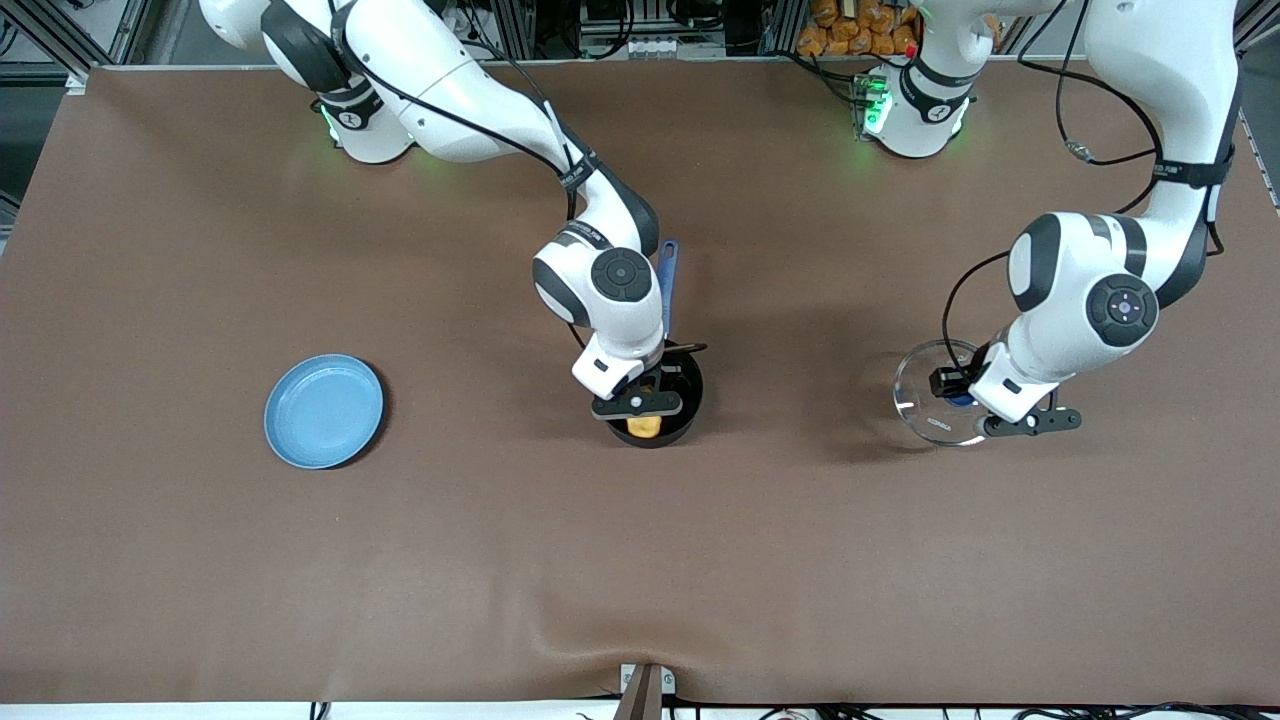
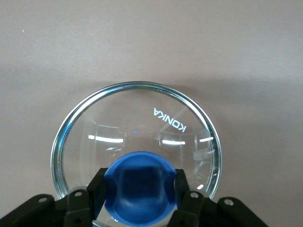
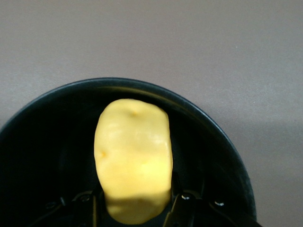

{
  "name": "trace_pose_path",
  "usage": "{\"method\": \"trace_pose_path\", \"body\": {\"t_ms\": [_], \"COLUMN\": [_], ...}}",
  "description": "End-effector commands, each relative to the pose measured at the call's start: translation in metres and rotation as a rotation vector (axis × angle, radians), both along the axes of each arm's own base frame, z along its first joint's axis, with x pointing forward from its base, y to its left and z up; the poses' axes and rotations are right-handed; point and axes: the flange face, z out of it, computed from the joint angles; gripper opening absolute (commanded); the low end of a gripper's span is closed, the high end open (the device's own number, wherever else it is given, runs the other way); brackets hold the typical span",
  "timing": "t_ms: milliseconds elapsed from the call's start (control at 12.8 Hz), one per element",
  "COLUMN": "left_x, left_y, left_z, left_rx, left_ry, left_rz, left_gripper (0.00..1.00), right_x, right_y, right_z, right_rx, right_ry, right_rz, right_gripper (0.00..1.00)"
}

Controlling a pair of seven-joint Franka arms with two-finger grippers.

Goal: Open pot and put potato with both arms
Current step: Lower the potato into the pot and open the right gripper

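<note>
Plate [image 1: 323, 411] is sitting flat on the brown bench [image 1: 200, 550] toward the right arm's end, well apart from everything else.

Right arm [image 1: 470, 110] is reaching out from its base to the bench's middle, with its end effector [image 1: 645, 415] hanging over the pot's mouth. Its fingers are clamping the potato [image 1: 644, 426] from both sides; in the right wrist view the potato [image 3: 133, 161] is showing yellow and oval against the black inside of the pot [image 3: 42, 156], gripped at its lower end by the right end effector [image 3: 137, 203]. Cannot tell if the potato is touching the pot's floor.

Pot [image 1: 685, 385] is standing open near the bench's middle, its blue handle [image 1: 668, 285] pointing toward the robots' bases and partly covered by the right arm's wrist.

Lid [image 1: 925, 395] is toward the left arm's end, well apart from the pot. Cannot tell if it is resting on the bench or hanging just above it.

Left arm [image 1: 1150, 200] is bending down to the lid, with its end effector [image 1: 962, 397] closed on the lid's blue knob [image 2: 139, 187]. In the left wrist view the left end effector [image 2: 139, 198] is pinching the knob on both sides, with the glass lid [image 2: 94, 123] ringing it.
</note>
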Motion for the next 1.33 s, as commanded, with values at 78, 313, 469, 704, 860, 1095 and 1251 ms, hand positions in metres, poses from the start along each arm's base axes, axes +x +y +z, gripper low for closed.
{"method": "trace_pose_path", "body": {"t_ms": [78,313,469,704,860,1095,1251], "left_x": [-0.004,-0.006,-0.008,-0.010,-0.007,-0.001,0.000], "left_y": [0.023,0.031,0.033,0.033,0.041,0.037,0.031], "left_z": [-0.021,-0.039,-0.047,-0.051,-0.040,0.024,0.077], "left_rx": [-0.011,-0.016,-0.017,-0.020,-0.019,-0.012,-0.011], "left_ry": [-0.037,-0.049,-0.056,-0.062,-0.082,-0.174,-0.223], "left_rz": [-0.029,-0.027,-0.023,-0.020,-0.002,-0.005,-0.015], "left_gripper": [0.00,0.00,0.00,0.86,1.00,1.00,1.00], "right_x": [-0.002,-0.002,-0.003,-0.003,-0.001,0.001,0.003], "right_y": [-0.001,-0.001,0.000,0.001,0.000,-0.006,-0.015], "right_z": [-0.007,-0.006,-0.006,-0.003,0.005,0.042,0.085], "right_rx": [-0.009,-0.007,-0.006,-0.004,-0.002,-0.041,-0.039], "right_ry": [0.004,0.004,0.004,0.001,-0.002,0.026,0.039], "right_rz": [-0.021,-0.023,-0.036,-0.036,-0.030,-0.042,-0.063], "right_gripper": [0.00,0.70,0.74,0.74,0.70,0.69,0.69]}}
